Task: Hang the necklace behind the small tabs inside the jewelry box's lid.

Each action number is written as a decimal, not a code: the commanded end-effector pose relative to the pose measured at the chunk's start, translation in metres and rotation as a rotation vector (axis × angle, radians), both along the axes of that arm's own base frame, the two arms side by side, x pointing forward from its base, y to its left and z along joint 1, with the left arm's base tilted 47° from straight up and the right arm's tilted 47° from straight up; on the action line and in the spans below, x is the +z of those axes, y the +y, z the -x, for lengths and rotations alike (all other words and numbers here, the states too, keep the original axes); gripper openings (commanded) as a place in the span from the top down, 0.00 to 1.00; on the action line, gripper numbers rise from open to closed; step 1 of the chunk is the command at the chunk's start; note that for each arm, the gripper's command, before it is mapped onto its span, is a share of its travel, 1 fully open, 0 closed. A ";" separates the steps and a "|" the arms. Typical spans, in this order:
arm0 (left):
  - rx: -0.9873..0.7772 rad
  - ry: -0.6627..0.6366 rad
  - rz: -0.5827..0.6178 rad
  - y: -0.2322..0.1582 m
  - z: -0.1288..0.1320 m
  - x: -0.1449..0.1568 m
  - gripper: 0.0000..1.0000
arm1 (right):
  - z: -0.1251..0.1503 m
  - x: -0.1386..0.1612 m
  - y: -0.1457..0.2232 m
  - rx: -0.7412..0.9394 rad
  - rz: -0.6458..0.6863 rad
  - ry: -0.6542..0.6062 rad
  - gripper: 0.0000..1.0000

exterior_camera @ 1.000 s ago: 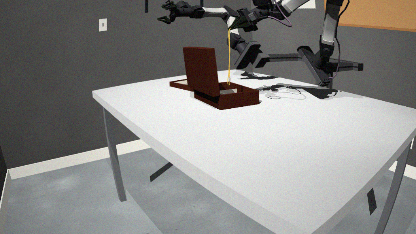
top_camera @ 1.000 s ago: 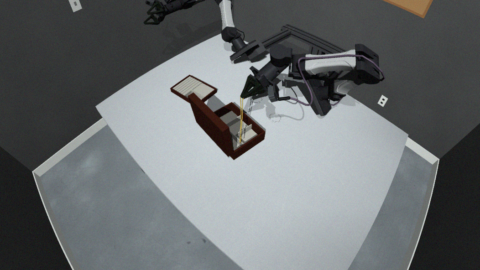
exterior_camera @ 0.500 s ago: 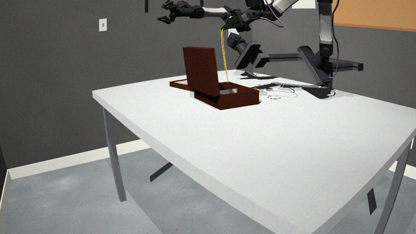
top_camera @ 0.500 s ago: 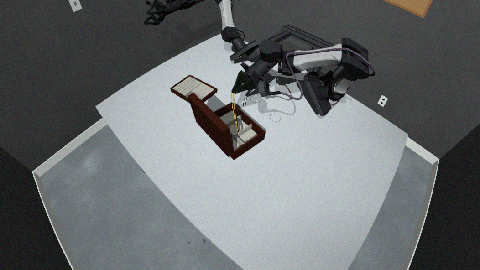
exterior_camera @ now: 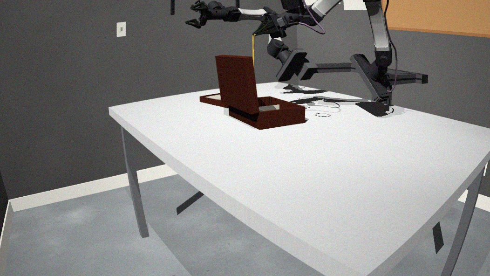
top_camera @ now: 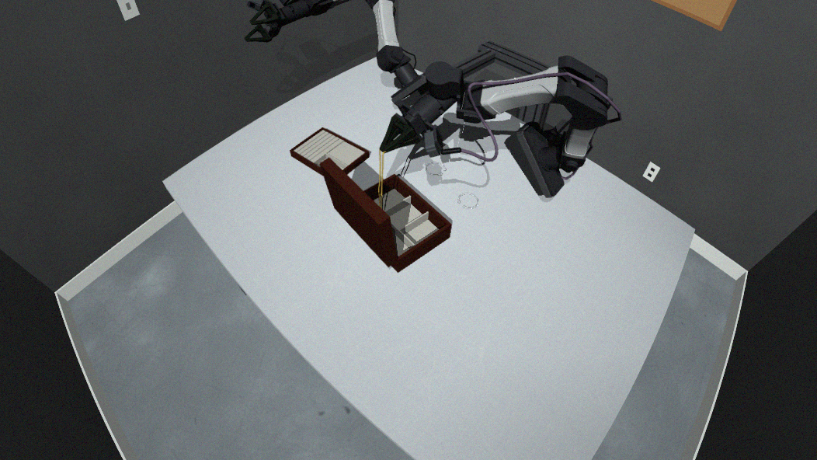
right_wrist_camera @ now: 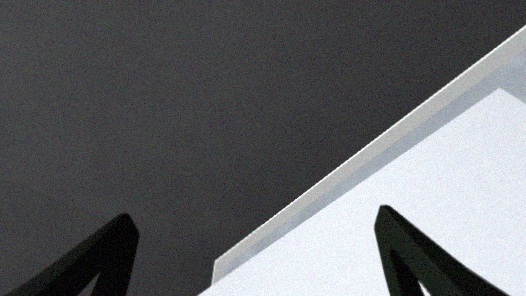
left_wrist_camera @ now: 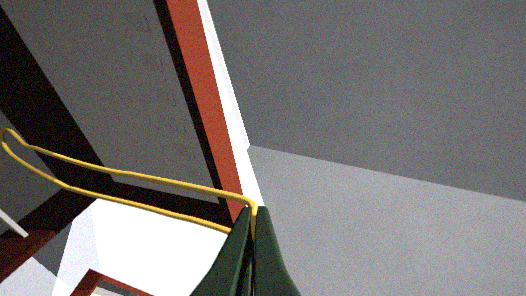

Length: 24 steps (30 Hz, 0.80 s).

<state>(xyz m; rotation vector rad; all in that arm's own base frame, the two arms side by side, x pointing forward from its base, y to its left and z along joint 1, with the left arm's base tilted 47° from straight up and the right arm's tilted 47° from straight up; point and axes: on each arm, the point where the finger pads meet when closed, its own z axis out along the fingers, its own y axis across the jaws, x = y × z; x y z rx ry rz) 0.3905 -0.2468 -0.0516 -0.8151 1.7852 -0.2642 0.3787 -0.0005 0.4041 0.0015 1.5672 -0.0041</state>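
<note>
One necklace (top_camera: 380, 174) (exterior_camera: 253, 48) (left_wrist_camera: 145, 177) hangs in a loop from the left gripper (top_camera: 382, 150) (exterior_camera: 254, 34) (left_wrist_camera: 255, 216), closed on it, above the box (top_camera: 422, 251) (exterior_camera: 281, 118). Right gripper (top_camera: 248, 22) (exterior_camera: 189, 12) (right_wrist_camera: 255, 212): wide open, holding nothing, toward ten o'clock from the box in the top view. Lid (top_camera: 359, 214) (exterior_camera: 237, 84) (left_wrist_camera: 192, 65) stands raised.

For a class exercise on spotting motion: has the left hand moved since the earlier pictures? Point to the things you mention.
Yes. In the top view, the left hand (top_camera: 382, 150) (left_wrist_camera: 255, 216) has shifted toward the raised lid (top_camera: 359, 211) of the standing box.
</note>
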 end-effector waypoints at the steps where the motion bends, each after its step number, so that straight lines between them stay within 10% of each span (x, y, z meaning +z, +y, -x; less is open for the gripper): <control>1: 0.005 -0.066 0.064 -0.021 -0.006 0.006 0.97 | 0.002 0.012 0.001 0.005 0.001 -0.030 0.00; 24: -0.018 -0.049 0.064 -0.034 -0.005 -0.011 0.97 | 0.002 0.012 0.001 0.005 0.001 -0.030 0.00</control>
